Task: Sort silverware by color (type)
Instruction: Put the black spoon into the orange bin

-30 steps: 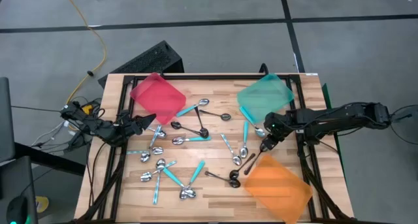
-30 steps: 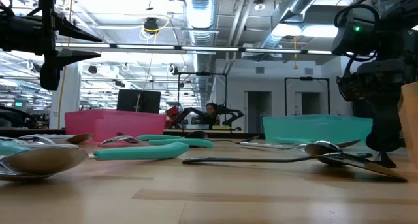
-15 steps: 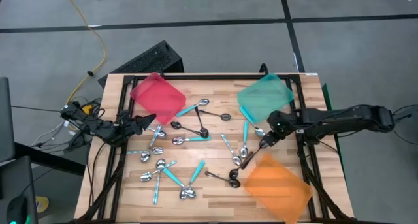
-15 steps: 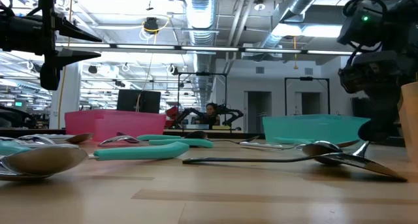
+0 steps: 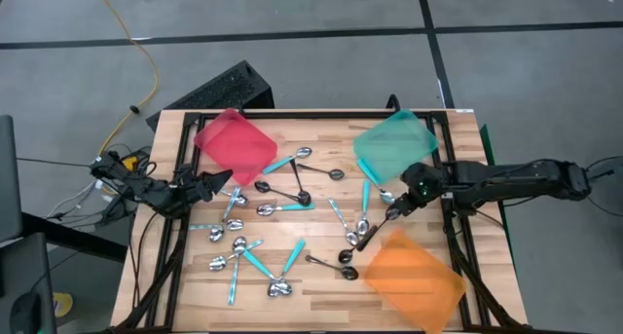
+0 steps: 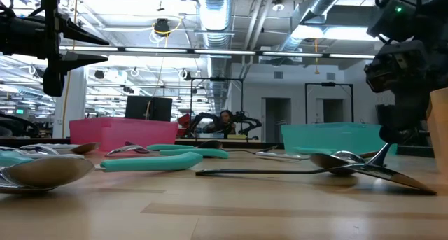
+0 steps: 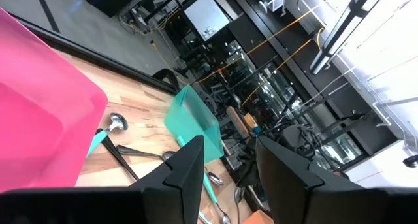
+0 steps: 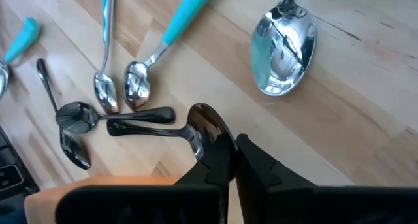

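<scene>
A dark black metal spoon (image 8: 199,129) is pinched by its handle in the right gripper (image 5: 393,211), its bowl tilted clear of the wooden slatted table (image 5: 321,276) between the translucent teal square tray (image 5: 394,144) and the translucent orange square tray (image 5: 414,276). A pick-up appears to be in hand; a lift and a carry to a tray would be called for next. The left gripper (image 5: 216,181) is held parted and empty beside the translucent red square tray (image 5: 234,144).
</scene>
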